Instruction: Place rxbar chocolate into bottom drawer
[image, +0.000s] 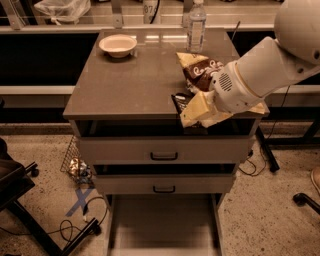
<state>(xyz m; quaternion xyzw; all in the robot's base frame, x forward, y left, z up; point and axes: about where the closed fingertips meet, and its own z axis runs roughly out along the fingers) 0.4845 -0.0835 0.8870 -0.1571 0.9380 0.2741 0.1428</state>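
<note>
The rxbar chocolate (178, 101) is a small black-wrapped bar held in my gripper above the cabinet top near its front edge, partly covered by the gripper. My gripper (196, 113), cream coloured, is at the front right of the cabinet top, closed on the bar. The bottom drawer (162, 222) is pulled out at the foot of the cabinet, its flat floor bare.
A brown-and-yellow chip bag (199, 70) lies just behind the gripper. A white bowl (117, 45) and a water bottle (196, 20) stand at the back of the cabinet top (130, 85). The two upper drawers (164, 150) have black handles. A chair base (30, 215) and cables lie on the floor at left.
</note>
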